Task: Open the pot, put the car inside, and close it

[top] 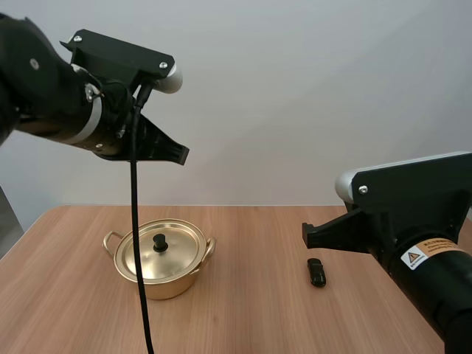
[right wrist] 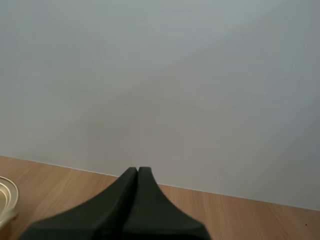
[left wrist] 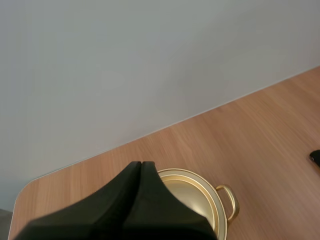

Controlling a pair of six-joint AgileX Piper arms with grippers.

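Note:
A gold pot (top: 161, 259) with two side handles stands on the wooden table left of centre, its lid (top: 160, 249) on, a black knob (top: 159, 241) on top. A small black toy car (top: 316, 272) lies on the table to the pot's right. My left gripper (top: 179, 153) hangs high above the pot, shut on nothing; in the left wrist view its fingers (left wrist: 140, 167) lie together over the pot (left wrist: 202, 197). My right gripper (top: 307, 235) hovers high above the car, shut, its fingers (right wrist: 137, 172) pressed into one wedge.
The wooden table (top: 251, 310) has bare room in front of the pot and between pot and car. A plain grey wall stands behind the table's far edge. The pot's rim (right wrist: 6, 197) shows beside my right gripper in the right wrist view.

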